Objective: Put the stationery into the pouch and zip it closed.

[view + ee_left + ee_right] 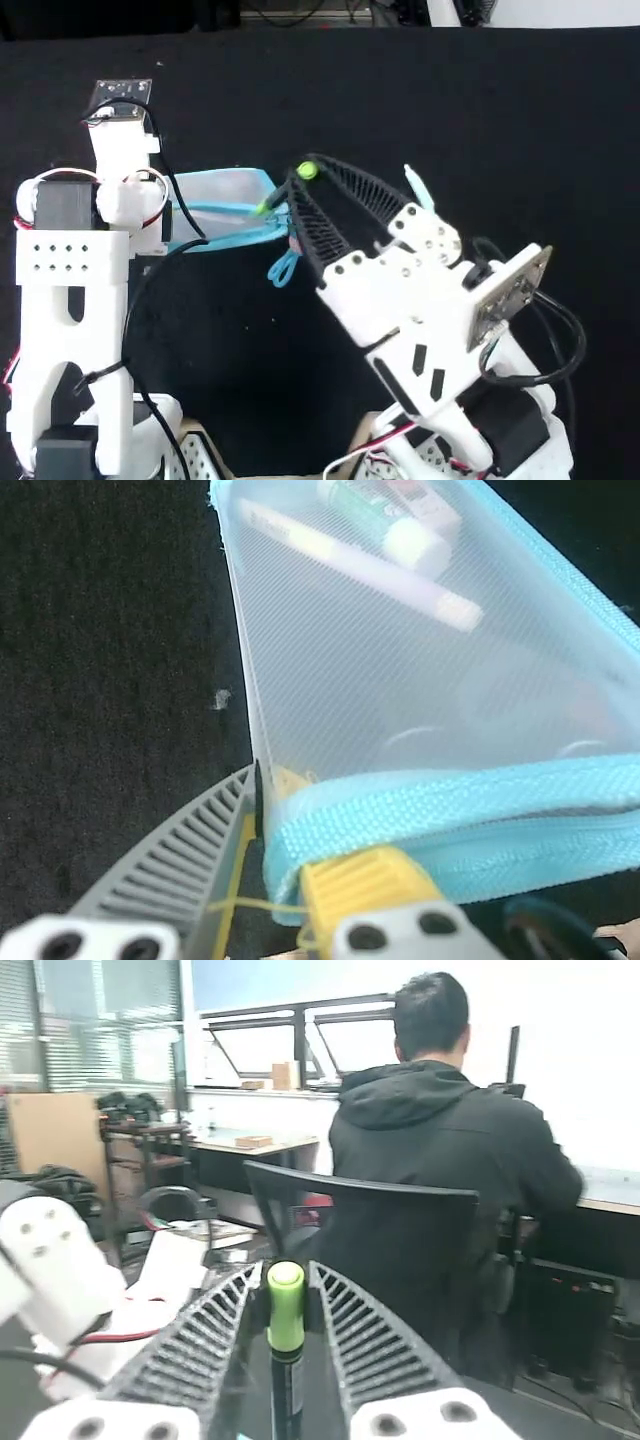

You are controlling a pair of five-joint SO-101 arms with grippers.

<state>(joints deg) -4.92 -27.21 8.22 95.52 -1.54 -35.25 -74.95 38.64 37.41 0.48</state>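
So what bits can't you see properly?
- High view: the see-through mesh pouch with blue zip has its mouth partly hidden behind the right claw.
- Left wrist view: pale round shapes inside the pouch near the zip are blurred by the mesh.
- Right wrist view: the green-capped black pen is cut off by the picture's edge.

Left hand (266, 798) pins the pouch (225, 190) corner; right hand (303, 178) with marker (285, 1305) overhangs its mouth; table (450, 100) beyond passable

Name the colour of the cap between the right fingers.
Lime green; the pen cap shows best in right wrist view.
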